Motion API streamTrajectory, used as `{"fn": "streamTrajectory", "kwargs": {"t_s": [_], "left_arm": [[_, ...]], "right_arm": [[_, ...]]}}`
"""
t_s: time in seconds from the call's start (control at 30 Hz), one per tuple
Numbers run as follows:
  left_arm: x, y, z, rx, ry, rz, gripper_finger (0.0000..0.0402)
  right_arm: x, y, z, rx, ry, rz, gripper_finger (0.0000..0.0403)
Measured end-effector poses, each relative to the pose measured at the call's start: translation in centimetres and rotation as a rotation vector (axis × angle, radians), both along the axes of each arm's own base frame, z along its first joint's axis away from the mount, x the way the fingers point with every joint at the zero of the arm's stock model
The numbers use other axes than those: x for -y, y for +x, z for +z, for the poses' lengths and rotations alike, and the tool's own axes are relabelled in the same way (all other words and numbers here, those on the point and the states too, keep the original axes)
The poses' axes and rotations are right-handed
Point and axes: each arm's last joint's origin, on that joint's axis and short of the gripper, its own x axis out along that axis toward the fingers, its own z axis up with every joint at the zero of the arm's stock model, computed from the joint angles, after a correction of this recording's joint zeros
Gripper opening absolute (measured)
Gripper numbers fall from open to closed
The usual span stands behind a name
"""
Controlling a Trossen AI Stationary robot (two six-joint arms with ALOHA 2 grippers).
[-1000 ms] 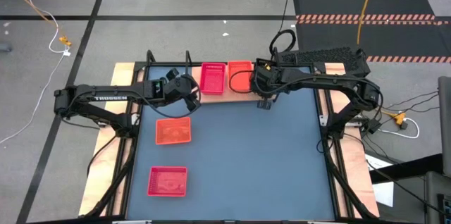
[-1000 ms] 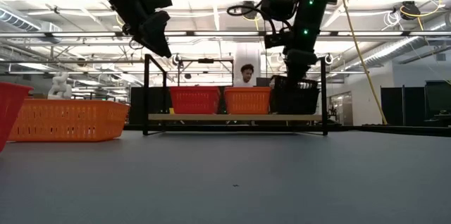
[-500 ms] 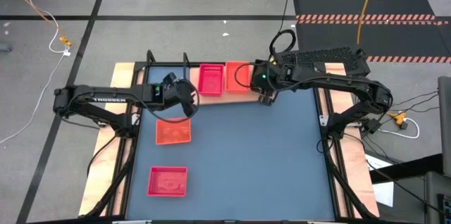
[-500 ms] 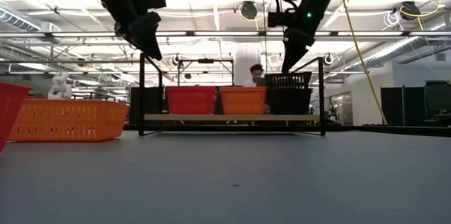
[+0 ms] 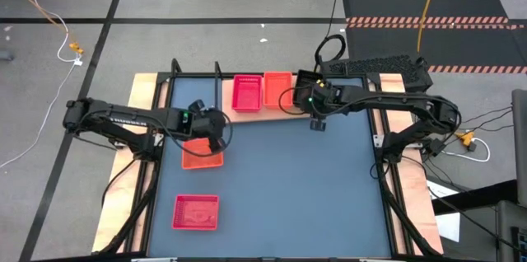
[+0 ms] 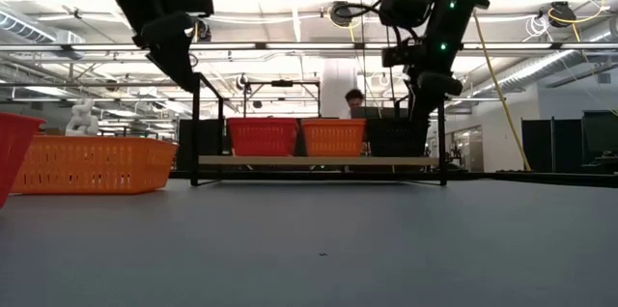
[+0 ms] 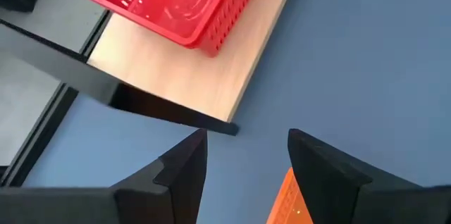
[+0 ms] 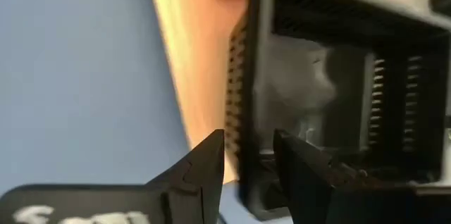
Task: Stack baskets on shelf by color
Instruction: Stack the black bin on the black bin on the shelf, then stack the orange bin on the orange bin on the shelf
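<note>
Hovering: left gripper (image 5: 216, 130) open and empty over the loose orange basket (image 5: 202, 155)
Right gripper: (image 5: 318, 122) fingers parted, holding nothing, just off the shelf (image 7: 204, 76) by the black basket (image 8: 338, 76)
Shelf: also holds red basket (image 5: 248, 92) — and an orange one (image 6: 333, 137)
Risk: a skewed drop could clip the mesh rim, shoving the basket away

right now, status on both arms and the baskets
Left gripper open, above the orange basket on the table. Right gripper open, empty, at the black basket on the shelf. Red basket waits near the front. Nothing in the way.
</note>
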Motion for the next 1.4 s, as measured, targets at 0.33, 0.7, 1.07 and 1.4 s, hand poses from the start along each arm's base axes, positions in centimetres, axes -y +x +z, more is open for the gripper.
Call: {"fn": "streamTrajectory", "kwargs": {"t_s": [0.33, 0.7, 1.07, 1.4], "left_arm": [[0.5, 0.1, -0.2, -0.004, -0.117, -0.076, 0.0200], [2.0, 0.2, -3.8, 0.220, -0.377, 0.230, 0.0200], [2.9, -0.7, -6.8, 0.151, -0.449, 0.338, 0.0200], [2.9, -0.3, -7.3, 0.134, -0.447, 0.324, 0.0200]], "right_arm": [[-1.0, -1.4, 4.6, 0.327, 0.028, 0.105, 0.0116], [-2.8, -1.9, 2.7, 0.802, 0.246, 0.255, 0.0116], [-6.3, -1.6, -0.6, 0.942, 0.204, 0.472, 0.0116], [-6.8, -1.3, -0.1, 0.978, 0.150, 0.543, 0.0116]]}}
